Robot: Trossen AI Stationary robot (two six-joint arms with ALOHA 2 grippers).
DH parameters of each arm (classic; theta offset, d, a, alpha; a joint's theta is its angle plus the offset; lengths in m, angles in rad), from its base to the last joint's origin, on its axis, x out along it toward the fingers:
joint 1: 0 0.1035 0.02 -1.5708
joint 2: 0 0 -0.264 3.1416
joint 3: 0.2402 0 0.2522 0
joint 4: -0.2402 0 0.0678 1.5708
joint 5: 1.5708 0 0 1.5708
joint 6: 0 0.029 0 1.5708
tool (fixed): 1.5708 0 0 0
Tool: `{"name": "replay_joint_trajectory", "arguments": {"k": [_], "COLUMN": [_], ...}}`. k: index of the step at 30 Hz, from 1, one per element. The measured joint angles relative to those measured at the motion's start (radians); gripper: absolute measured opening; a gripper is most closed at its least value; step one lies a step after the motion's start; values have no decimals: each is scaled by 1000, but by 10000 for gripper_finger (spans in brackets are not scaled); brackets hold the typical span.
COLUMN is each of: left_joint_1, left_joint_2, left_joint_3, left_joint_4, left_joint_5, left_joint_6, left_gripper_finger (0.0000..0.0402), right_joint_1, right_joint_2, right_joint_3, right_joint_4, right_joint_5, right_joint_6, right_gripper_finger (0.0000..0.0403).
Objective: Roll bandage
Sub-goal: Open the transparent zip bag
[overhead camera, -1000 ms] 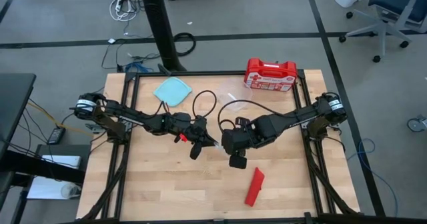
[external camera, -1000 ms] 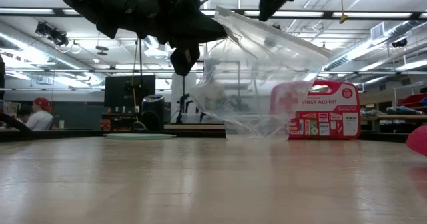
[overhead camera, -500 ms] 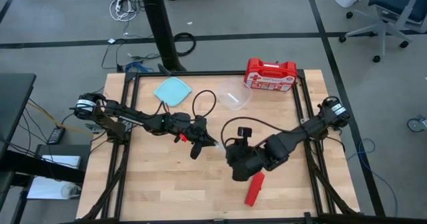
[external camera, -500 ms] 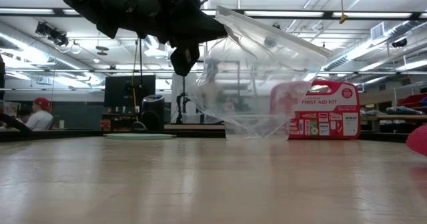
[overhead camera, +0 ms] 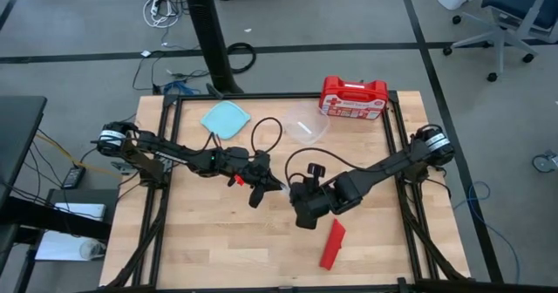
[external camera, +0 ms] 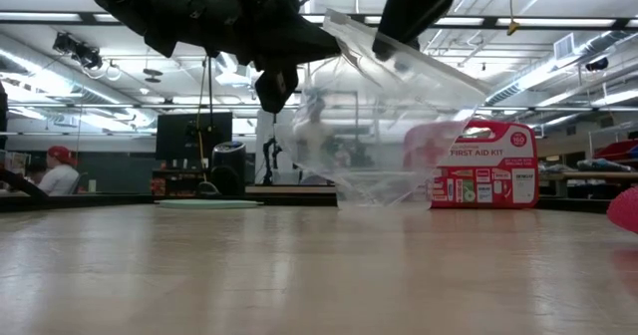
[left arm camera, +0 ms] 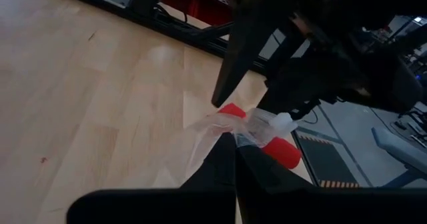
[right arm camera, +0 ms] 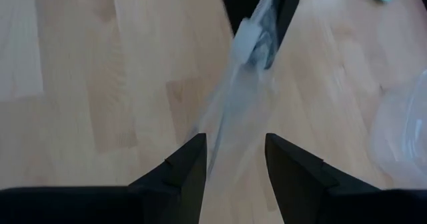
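High view: left gripper (overhead camera: pixel 273 186) pinches shut on a clear plastic bag (overhead camera: pixel 307 129) above mid-table; right gripper (overhead camera: pixel 302 214) beside it, fingers parted, empty. Red bandage (overhead camera: pixel 332 243) lies nearer.

Both dark arms reach inward from opposite sides, their wrists meeting near the middle. The left pincer (overhead camera: pixel 277 187) has its fingers (left arm camera: pixel 233 159) pressed together, pinching a clear plastic bag (left arm camera: pixel 220 127) at its edge. The right pincer (right arm camera: pixel 235 159) sits close beside it, raised, fingers (right arm camera: pixel 190 161) parted with a gap between them, gripping nothing.
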Motion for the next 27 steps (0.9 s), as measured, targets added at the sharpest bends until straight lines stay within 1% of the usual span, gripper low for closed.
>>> {"name": "replay_joint_trajectory", "arguments": {"k": [3, 6, 9, 14, 15, 16, 19, 22, 27], "left_joint_1": [0, 0, 0, 0, 0, 0, 0, 0, -1], "left_joint_2": [0, 0, 0, 0, 0, 0, 0, 0, 0], "left_joint_3": [0, 0, 0, 0, 0, 0, 0, 0, 0], "left_joint_4": [5, 22, 30, 35, 35, 35, 19, 18, 20], "left_joint_5": [-4, -18, -19, -20, -19, -19, -18, 15, 21], "left_joint_6": [8, 14, 17, 19, 19, 19, 21, 59, 163], "left_gripper_finger": [0, 0, 0, 0, 0, 0, 0, 1, 18], "right_joint_1": [-9, -21, -37, -55, -57, -56, -61, -79, -117], "right_joint_2": [0, 0, 0, 0, 0, 0, -9, -38, -91], "right_joint_3": [-13, -37, -64, -97, -97, -97, -97, -97, -97], "right_joint_4": [34, 89, 121, 137, 137, 138, 116, 72, 40], "right_joint_5": [0, -19, -47, -48, -51, -55, -81, -121, -248], "right_joint_6": [-7, -20, -22, -25, -33, -45, -49, -42, -39], "right_gripper_finger": [149, 133, 98, 20, 10, 6, 9, 3, 3]}}
